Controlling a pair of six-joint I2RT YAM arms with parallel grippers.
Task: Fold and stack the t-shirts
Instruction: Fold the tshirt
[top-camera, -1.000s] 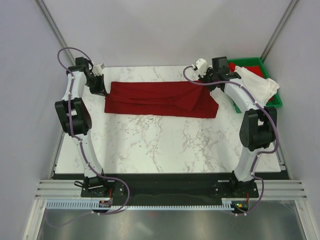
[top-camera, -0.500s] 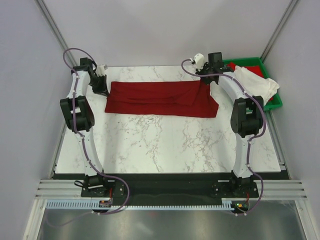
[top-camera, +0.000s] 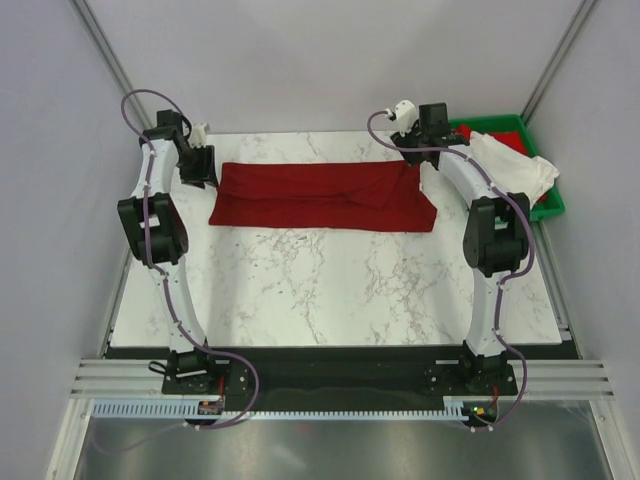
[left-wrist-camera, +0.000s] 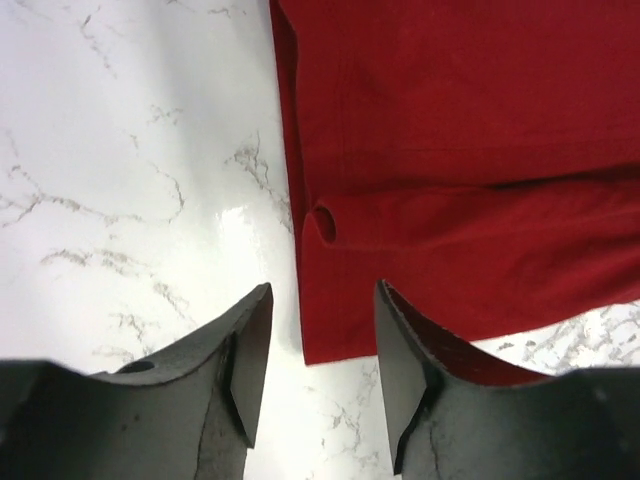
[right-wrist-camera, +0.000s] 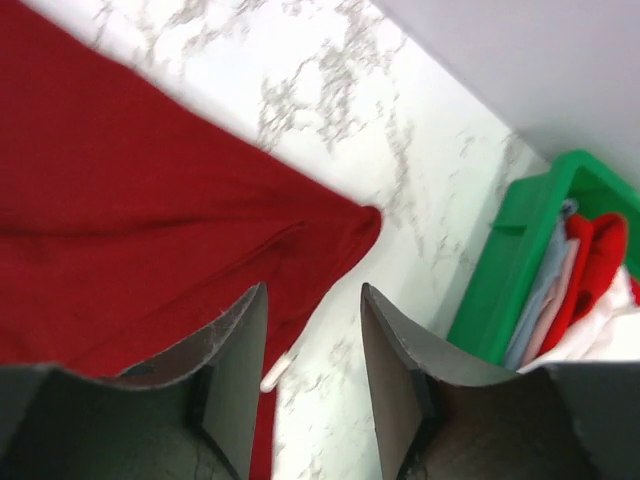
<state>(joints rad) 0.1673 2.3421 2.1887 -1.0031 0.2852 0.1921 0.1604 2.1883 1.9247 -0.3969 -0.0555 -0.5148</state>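
Observation:
The dark red t-shirt (top-camera: 320, 197) lies flat as a long folded band across the far half of the table. My left gripper (top-camera: 203, 172) hovers open at its left end. In the left wrist view the shirt's corner (left-wrist-camera: 400, 310) lies on the marble below the open left gripper (left-wrist-camera: 322, 300), with nothing between the fingers. My right gripper (top-camera: 418, 152) stands open over the shirt's far right corner (right-wrist-camera: 350, 225). The right wrist view shows the right gripper (right-wrist-camera: 313, 295) empty. The off-white t-shirt (top-camera: 515, 165) is heaped in the green bin.
The green bin (top-camera: 548, 205) sits at the table's far right edge, close to the right gripper. In the right wrist view the bin (right-wrist-camera: 500, 290) also holds red and pale blue cloth. Bare marble (top-camera: 330, 290) stretches in front of the red shirt.
Both grippers have gone from shut to open and have let go of the red shirt's ends. The shirt now rests flat, and the right wrist has drawn slightly toward the far edge.

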